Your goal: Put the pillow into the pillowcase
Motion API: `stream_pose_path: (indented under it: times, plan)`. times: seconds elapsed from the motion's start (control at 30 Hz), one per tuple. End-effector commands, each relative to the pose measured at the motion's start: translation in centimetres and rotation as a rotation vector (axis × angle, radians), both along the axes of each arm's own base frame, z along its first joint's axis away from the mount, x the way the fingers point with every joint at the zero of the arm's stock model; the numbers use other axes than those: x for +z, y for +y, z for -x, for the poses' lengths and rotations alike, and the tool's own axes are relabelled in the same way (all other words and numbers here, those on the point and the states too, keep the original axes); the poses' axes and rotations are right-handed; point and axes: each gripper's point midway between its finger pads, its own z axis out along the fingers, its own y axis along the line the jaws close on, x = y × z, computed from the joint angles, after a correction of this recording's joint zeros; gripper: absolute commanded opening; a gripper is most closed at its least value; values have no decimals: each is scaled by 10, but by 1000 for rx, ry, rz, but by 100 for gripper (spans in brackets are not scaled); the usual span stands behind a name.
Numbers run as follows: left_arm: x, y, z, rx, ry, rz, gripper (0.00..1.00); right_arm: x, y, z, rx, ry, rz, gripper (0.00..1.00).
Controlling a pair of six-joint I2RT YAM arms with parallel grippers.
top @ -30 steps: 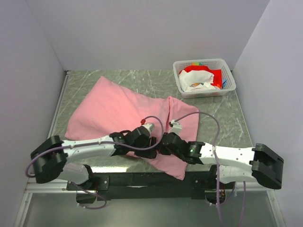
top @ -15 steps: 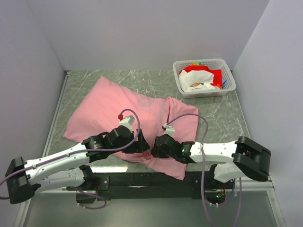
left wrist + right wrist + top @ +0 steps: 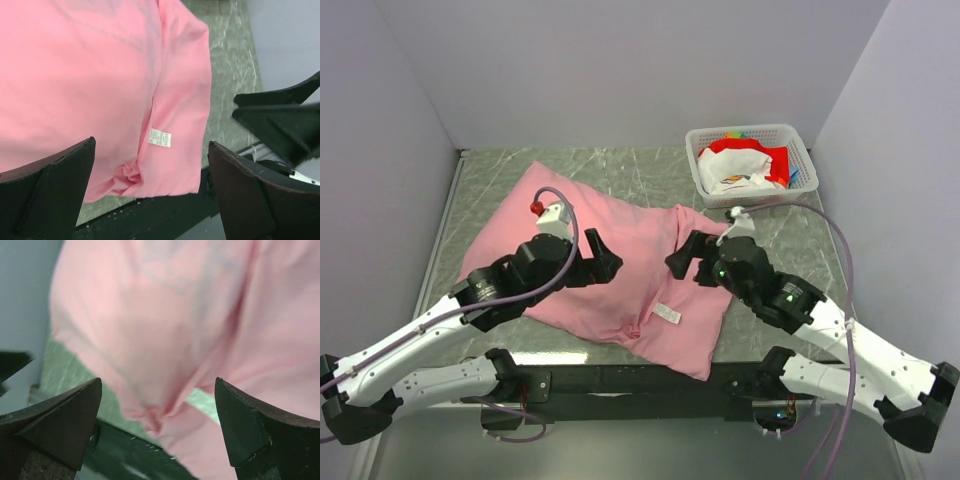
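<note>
Well, your pillowcase (image 3: 545,215) lay puffed on the tabletop (image 3: 790,240), its long axis running from far left to near right, and no pillow showed (likely already inside). Both hands hung above its middle, spread wide and empty: the left hand (image 3: 605,262) over the bulge, the right hand (image 3: 682,258) nearer the slack flap (image 3: 700,320) by the white label (image 3: 667,313).

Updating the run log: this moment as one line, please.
left tool: open, empty | right tool: open, empty | pillowcase: bulging, ungripped, under both tools | pillow: not visible
</note>
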Motion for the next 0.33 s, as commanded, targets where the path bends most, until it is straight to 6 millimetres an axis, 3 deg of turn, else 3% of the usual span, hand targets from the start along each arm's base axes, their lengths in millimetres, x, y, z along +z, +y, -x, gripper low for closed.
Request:
stream_pose_path:
  times: [0.0,0.03,0.3]
  plan:
    - [3,26,-4,75,-57,-34,99,9,-34,0,-12,-16,72,100]
    - [12,29,-3,83,-81,10,99,13,-38,3,-12,-32,70,100]
    - [-5,38,-6,135,-85,10,100,1,-54,1,-57,-59,120,100]
